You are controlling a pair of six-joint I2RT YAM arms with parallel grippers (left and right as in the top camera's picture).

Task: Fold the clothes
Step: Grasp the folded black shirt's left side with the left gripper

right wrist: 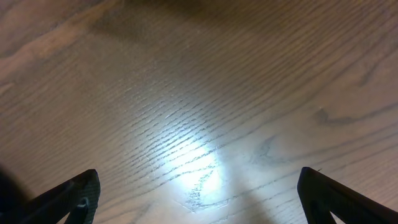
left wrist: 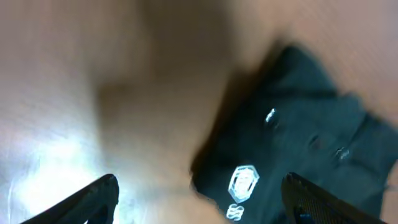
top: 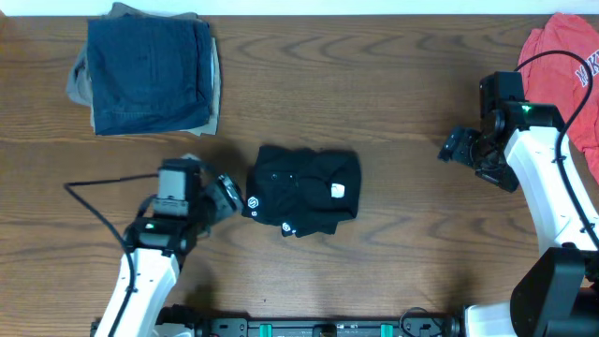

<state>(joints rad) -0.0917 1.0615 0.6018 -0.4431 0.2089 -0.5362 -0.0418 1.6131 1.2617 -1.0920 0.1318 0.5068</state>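
The black garment lies folded into a compact bundle at the table's middle, with small white logos on its left edge and a white mark near its right side. My left gripper is open and empty just left of it. In the blurred left wrist view the garment fills the right half, a white logo between the spread fingers. My right gripper is open and empty over bare wood far right of the garment; its wrist view shows only wood.
A folded dark-blue denim and tan pile sits at the back left. A coral-red shirt lies at the back right edge, beside the right arm. The wooden table lies between them.
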